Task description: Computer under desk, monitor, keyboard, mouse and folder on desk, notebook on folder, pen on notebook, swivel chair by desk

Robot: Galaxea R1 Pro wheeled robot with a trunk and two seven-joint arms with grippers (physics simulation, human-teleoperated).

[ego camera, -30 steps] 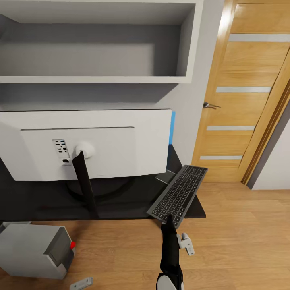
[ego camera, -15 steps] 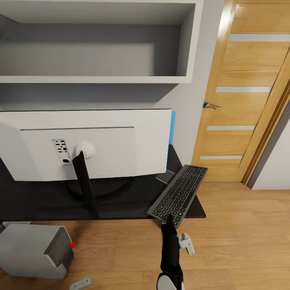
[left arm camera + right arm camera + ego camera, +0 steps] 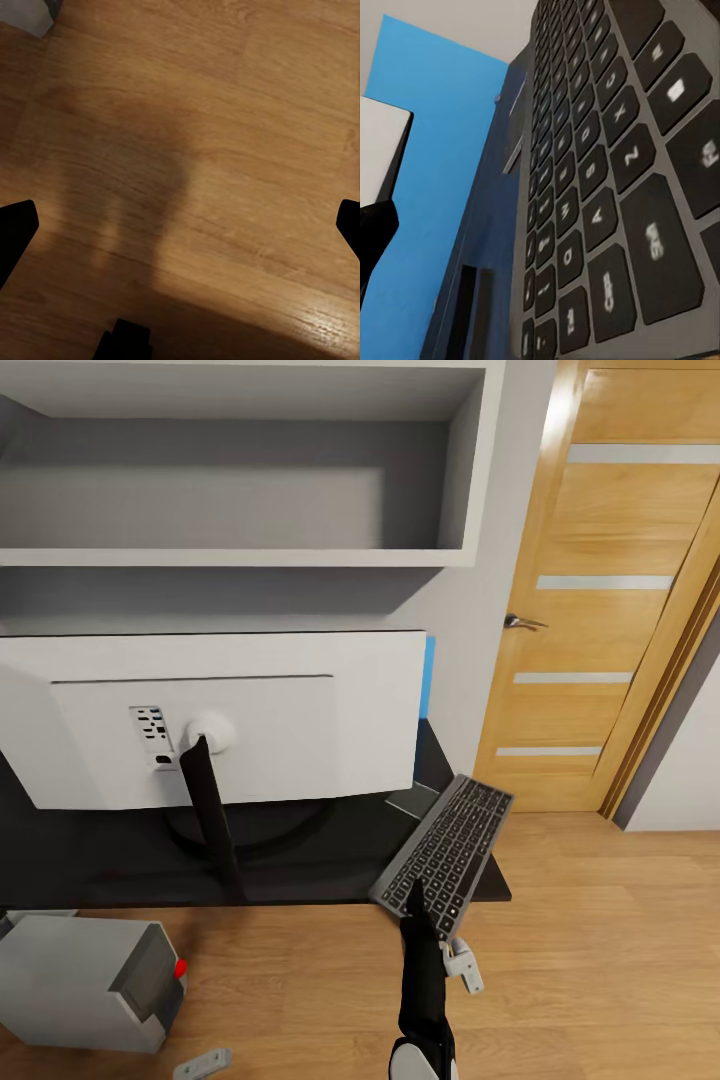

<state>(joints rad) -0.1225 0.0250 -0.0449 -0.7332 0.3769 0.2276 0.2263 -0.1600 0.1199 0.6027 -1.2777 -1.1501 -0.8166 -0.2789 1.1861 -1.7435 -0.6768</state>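
The monitor (image 3: 250,720) stands on the black desk (image 3: 100,860) with its white back toward me. At the desk's right end the silver-grey keyboard (image 3: 445,845) lies tilted, its near end past the desk edge, and my right gripper (image 3: 417,900) is open at that end. The keys (image 3: 607,187) are close up in the right wrist view, with the blue folder (image 3: 435,150) beyond them. A strip of the folder (image 3: 429,675) shows behind the monitor. The small grey notebook (image 3: 410,800) lies flat left of the keyboard. The computer (image 3: 90,980) sits on the floor at the desk's front. My left gripper (image 3: 180,225) hangs open over the floor.
A grey wall shelf (image 3: 240,490) hangs above the monitor. The wooden door (image 3: 620,610) stands shut to the right of the desk, with light wood floor (image 3: 600,960) in front of it.
The right gripper has pushed slightly forward, and the keyboard has shifted a little lower in my view. The rest has stayed put.
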